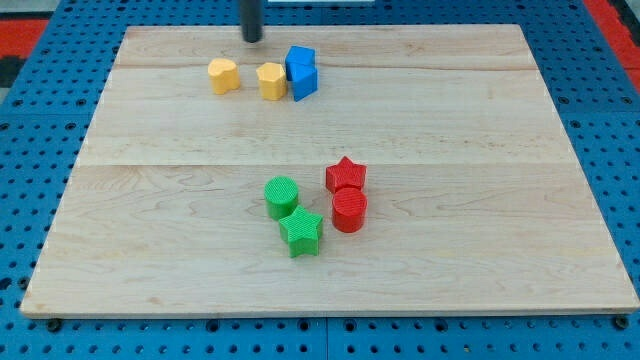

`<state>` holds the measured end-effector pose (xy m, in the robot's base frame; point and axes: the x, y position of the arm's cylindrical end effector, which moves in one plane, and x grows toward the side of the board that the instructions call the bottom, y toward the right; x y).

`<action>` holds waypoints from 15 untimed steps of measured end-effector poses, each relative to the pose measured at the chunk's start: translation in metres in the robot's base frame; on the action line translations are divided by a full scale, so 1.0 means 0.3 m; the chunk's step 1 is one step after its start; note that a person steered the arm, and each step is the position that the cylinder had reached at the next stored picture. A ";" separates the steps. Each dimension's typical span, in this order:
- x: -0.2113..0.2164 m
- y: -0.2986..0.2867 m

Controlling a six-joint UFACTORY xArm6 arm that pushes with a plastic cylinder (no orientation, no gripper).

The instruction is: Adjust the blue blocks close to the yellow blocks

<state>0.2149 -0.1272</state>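
Observation:
Two yellow blocks lie near the view's top: a yellow heart-like block (223, 76) on the left and a yellow block (271, 81) to its right. Two blue blocks sit together just right of them, a blue block (299, 61) behind and a blue block (304, 82) in front, the front one touching the right yellow block. My tip (252, 39) is at the board's top edge, above and between the two yellow blocks, apart from all blocks.
A green cylinder (282, 196) and a green star (301, 233) sit below the middle. A red star (346, 176) and a red cylinder (349, 211) stand to their right. The wooden board (150, 200) lies on a blue pegboard.

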 end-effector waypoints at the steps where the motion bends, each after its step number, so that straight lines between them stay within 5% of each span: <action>1: 0.161 -0.158; 5: 0.369 0.092; 6: 0.322 0.210; 8: 0.471 0.173; 9: 0.480 0.407; 11: 0.376 0.347; 13: 0.423 0.650; 15: 0.317 0.497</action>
<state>0.3101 0.0219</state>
